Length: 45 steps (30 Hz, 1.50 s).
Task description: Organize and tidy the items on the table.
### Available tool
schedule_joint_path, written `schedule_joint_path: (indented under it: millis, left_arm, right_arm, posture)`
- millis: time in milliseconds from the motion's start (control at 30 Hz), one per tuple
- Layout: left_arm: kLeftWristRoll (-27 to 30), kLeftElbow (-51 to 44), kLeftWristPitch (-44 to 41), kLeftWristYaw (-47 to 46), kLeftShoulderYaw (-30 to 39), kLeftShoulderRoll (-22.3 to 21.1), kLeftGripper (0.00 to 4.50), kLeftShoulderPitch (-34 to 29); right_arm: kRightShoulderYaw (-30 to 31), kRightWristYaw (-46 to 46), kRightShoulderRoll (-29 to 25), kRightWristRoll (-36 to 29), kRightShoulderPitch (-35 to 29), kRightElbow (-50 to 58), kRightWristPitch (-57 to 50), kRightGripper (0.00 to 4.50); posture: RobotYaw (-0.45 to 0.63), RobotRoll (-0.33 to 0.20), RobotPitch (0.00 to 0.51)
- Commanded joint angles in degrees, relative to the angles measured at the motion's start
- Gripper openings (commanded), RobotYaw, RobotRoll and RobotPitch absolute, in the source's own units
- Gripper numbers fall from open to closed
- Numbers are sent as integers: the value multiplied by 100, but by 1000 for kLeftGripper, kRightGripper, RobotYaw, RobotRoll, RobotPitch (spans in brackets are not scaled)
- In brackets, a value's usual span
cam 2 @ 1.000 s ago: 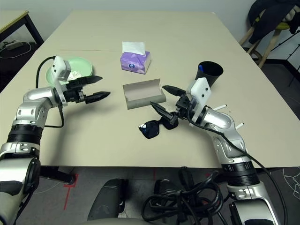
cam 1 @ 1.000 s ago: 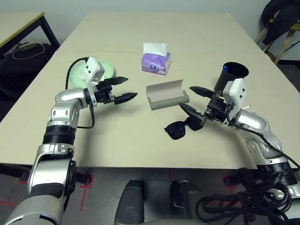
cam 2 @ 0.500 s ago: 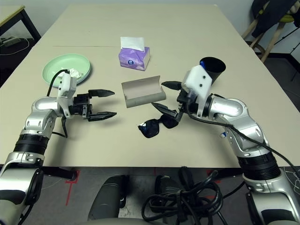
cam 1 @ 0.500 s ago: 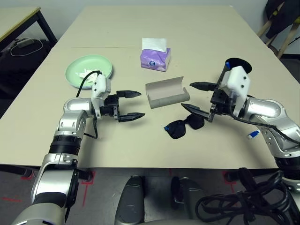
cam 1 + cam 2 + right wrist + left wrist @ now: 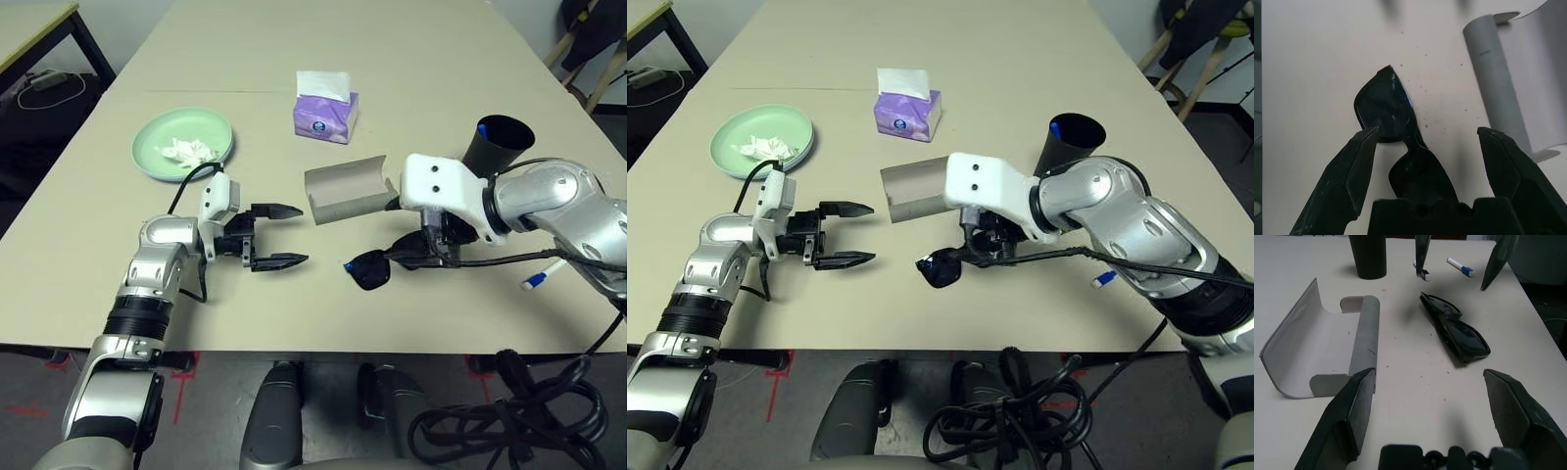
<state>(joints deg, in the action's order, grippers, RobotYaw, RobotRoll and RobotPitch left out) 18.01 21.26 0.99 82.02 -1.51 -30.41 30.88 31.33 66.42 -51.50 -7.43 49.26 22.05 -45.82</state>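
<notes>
Open and empty, my right gripper (image 5: 1431,169) hangs over the sunglasses (image 5: 1413,147), which lie toward the near edge of the tabletop (image 5: 294,318), about midway between its left and right edges. They look light and stiff, with slick lenses that could scratch and thin temples that might snap, so I would pinch across the bridge, gently. The case (image 5: 345,194), open just beyond them toward the far edge, seems thin-walled and easily dented; one of my fingers could knock it. My left gripper (image 5: 282,238), also open and empty, waits toward the left edge. Near the right edge stand the cup (image 5: 497,145) and, closer to the near corner, the pen (image 5: 541,275), partly under my forearm.
</notes>
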Motion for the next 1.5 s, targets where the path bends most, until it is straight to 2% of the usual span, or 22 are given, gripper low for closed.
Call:
schedule_joint_path:
  millis: [33,133,300,867,1267,1500]
  left_arm:
    - [28,-166,4,-50,-82,2,4446,-104]
    - [37,-202,12,-74,-79,-9,4446,-136]
    - [35,-254,39,-36,-95,-44,4446,-160]
    - [57,-388,382,270,-269,-148,4446,-233]
    - [160,-688,214,218,-302,-116,4446,-370]
    - [175,-814,133,170,-313,-104,4446,-462]
  right_arm:
    - [497,399,-77,548,240,-169,414,4500]
    - [825,728,-59,1038,452,-380,951,4500]
    - [879,1090,97,1376,502,-548,1369,4500]
    - [881,1650,645,2040,487,-748,1653,4500]
    - [865,1811,806,2446,415,-1108,2199,4500]
    - [852,2012,829,2602,435,-1169,2175,4500]
  posture:
    - [158,0,200]
    - [163,0,201]
    - [166,0,204]
    - [168,0,210]
    - [182,0,201]
    - [184,0,203]
